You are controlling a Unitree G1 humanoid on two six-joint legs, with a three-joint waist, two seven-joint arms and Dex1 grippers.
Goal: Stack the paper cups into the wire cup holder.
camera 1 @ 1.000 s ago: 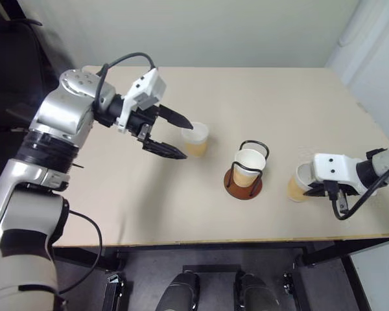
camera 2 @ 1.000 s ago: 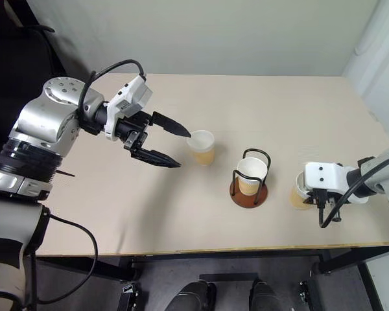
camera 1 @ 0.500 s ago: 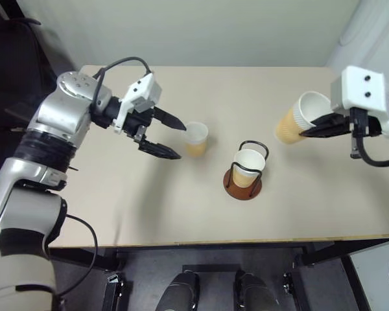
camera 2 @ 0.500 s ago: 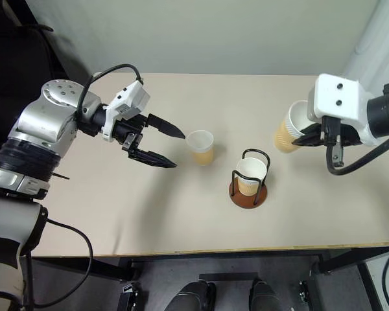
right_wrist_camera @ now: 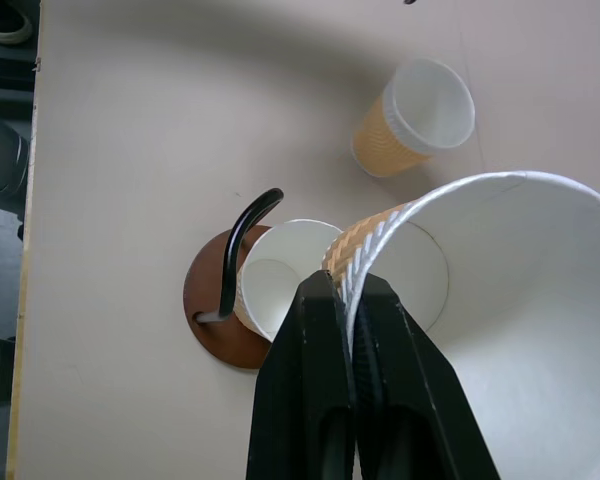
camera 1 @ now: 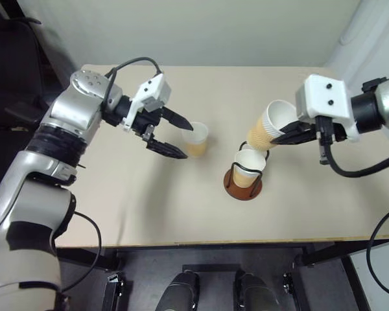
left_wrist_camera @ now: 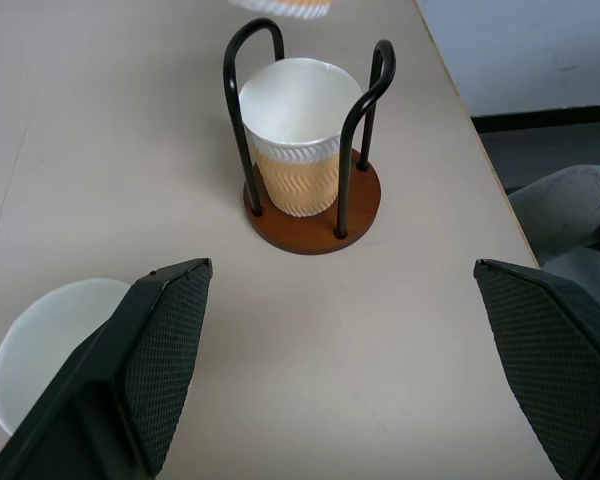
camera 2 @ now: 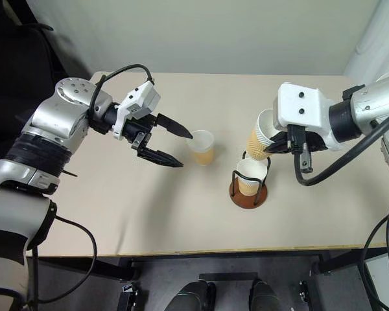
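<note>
Above the holder (camera 1: 244, 180), which already has one cup (camera 1: 249, 166), the right gripper (camera 1: 280, 137) pinches a tilted cup (camera 1: 268, 125) by its rim; next, level and lower it. Left of the holder, the spread left gripper (camera 1: 179, 137) flanks the third cup (camera 1: 195, 138).

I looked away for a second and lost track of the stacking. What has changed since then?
The right gripper, shut on a paper cup by its rim, lifted it off the table's right side and carried it left, tilted, above the cup already in the wire cup holder. The open left gripper stayed beside the third cup.
</note>
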